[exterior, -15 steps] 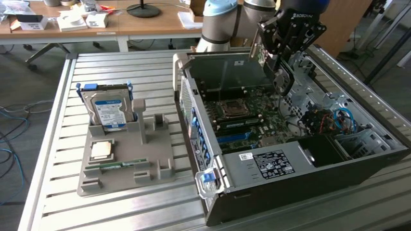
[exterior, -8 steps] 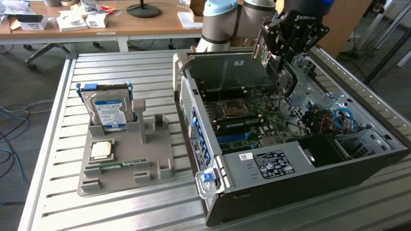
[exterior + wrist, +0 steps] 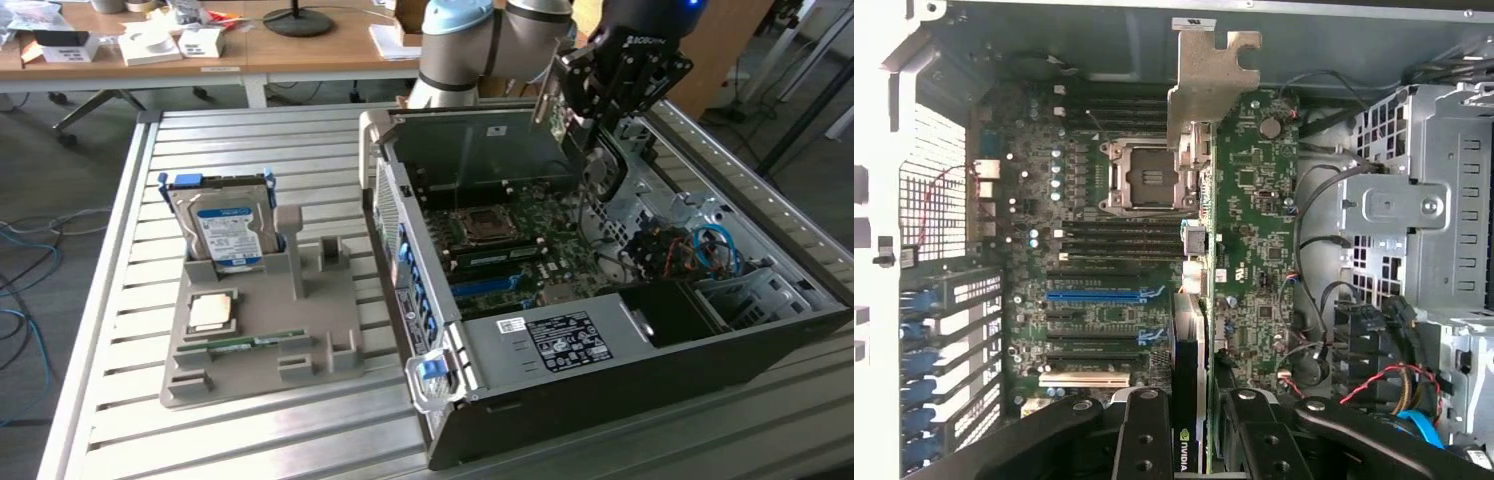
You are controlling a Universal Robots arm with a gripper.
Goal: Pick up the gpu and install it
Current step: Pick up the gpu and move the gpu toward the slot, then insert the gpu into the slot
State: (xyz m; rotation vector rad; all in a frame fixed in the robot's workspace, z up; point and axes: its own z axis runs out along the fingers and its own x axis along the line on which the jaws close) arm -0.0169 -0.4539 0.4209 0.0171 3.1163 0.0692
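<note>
Black gripper [image 3: 1194, 450] closes on the gpu [image 3: 1192, 340], held edge-on over the open computer case [image 3: 601, 420] at the exterior view's far right, apparently clear of the motherboard [image 3: 1104, 200]. Well left, a hard drive [image 3: 230, 235] stands in the grey holder [image 3: 267, 345].

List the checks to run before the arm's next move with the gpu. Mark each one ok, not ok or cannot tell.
1. Grip: ok. The gripper is shut on the gpu, which it holds edge-on.
2. Position: ok. The card hangs over the motherboard inside the open computer case.
3. Blue slot free: ok. Nothing is plugged into it.
4. Card seated: not ok. It sits in no slot yet.
5. Card lined up with a slot: cannot tell.
6. Cables: ok. They lie beside the drive cage, apart from the slots.
</note>
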